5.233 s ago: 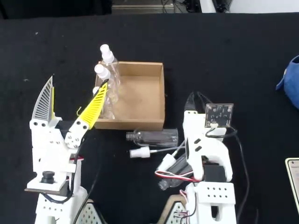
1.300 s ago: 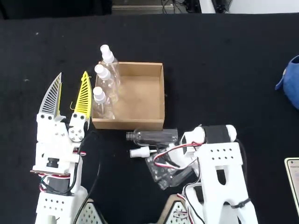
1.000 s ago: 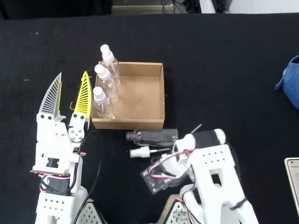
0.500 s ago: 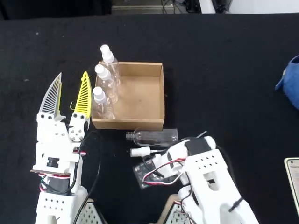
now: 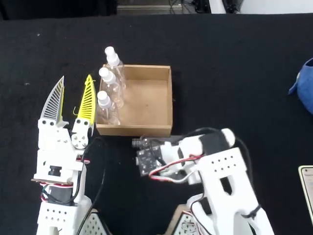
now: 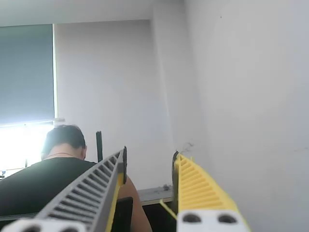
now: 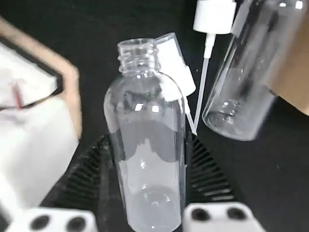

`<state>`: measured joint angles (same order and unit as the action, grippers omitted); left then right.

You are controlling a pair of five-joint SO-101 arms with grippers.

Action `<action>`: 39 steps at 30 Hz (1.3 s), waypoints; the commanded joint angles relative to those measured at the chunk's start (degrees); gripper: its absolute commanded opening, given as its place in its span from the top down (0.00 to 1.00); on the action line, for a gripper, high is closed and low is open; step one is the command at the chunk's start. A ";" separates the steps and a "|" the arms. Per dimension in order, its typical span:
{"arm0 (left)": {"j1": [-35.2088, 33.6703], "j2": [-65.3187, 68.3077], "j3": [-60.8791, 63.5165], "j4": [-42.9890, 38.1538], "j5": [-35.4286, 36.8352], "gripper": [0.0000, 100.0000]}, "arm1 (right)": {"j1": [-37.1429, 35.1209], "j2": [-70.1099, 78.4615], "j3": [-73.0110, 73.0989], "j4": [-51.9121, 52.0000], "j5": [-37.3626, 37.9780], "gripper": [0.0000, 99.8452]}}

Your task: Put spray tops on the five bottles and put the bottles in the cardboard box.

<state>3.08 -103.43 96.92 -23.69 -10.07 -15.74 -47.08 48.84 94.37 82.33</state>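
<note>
Up close: right claw (image 7: 148,140) clamps uncapped bottle (image 7: 145,174) | overhead: left claw (image 5: 75,79) parted, empty

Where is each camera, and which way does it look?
High view: above, looking down at table, cardboard box, both arms.
Left wrist view: on left arm, facing a room wall past its left hand.
Right wrist view: on right arm, facing the table; right hand holds a bottle.
Shared: left hand, in high and left wrist views.

Looks like a lab: black-draped table (image 5: 244,63), cables (image 5: 185,6) behind
</note>
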 commanded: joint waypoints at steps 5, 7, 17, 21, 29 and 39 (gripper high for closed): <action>-0.22 -0.18 0.48 0.26 -0.09 0.97 | 15.03 0.57 -11.47 -2.11 -4.13 0.93; -0.31 -0.18 0.48 0.26 -0.09 0.97 | 21.63 0.75 -11.12 -7.21 -8.79 0.93; -0.04 -0.18 0.48 0.26 -0.09 0.97 | 50.29 22.55 -10.24 -30.68 -36.66 0.93; -0.04 -0.18 0.48 0.26 -0.09 0.97 | 55.12 35.38 -18.07 -30.51 -46.77 0.93; -0.04 -0.18 0.48 0.26 -0.09 0.97 | 55.82 47.34 -25.80 -30.51 -55.82 0.92; -0.04 -0.18 0.48 0.26 -0.09 0.97 | 55.12 47.60 -27.65 -24.18 -52.84 0.71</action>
<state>3.08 -103.43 96.92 -23.69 -10.07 39.21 1.10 25.89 66.51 26.59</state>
